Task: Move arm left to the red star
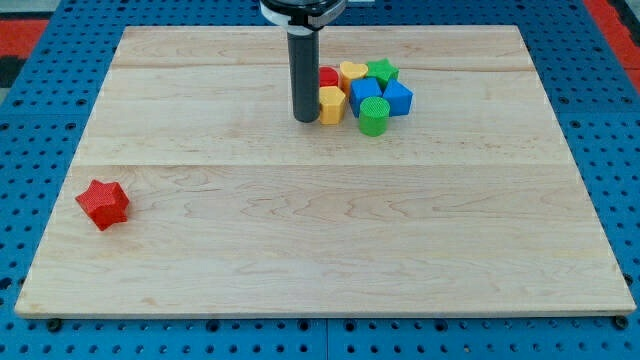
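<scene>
A red star (103, 203) lies alone near the view's lower left of the wooden board (320, 240). My tip (305, 119) is at the end of the dark rod in the upper middle, touching or just left of a yellow block (331, 104). It is far to the right of and above the red star. Packed in the cluster beside it are a red block (328, 77), a yellow heart (352, 71), a green star (381, 71), two blue blocks (366, 92) (397, 98) and a green cylinder (374, 116).
The board's edges give way to a blue pegboard surface (40, 150) all around. A red area (30, 30) shows at the view's top left corner.
</scene>
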Controlling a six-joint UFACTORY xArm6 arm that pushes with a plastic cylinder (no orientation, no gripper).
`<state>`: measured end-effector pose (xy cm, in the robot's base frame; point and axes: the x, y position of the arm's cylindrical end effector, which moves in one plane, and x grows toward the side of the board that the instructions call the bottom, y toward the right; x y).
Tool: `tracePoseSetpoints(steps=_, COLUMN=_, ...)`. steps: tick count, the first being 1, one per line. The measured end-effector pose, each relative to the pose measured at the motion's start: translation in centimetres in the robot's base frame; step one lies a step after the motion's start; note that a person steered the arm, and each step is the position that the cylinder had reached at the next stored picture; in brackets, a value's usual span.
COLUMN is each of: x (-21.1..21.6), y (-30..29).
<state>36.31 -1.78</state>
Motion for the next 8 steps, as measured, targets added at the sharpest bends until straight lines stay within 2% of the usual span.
tracePoseSetpoints(steps=1, x=2.3, y=-0.8)
tracePoseSetpoints(steps=3, x=13.1, y=-3.9)
tracePoseSetpoints(steps=4, x=17.9, y=-6.8)
tracePoseSetpoints(steps=5, x=20.6, y=-11.8)
tracePoseSetpoints(steps=6, x=21.4, y=-18.7)
tracePoseSetpoints(steps=7, x=20.1, y=-25.3)
tracePoseSetpoints(steps=8, x=16.8, y=-27.6)
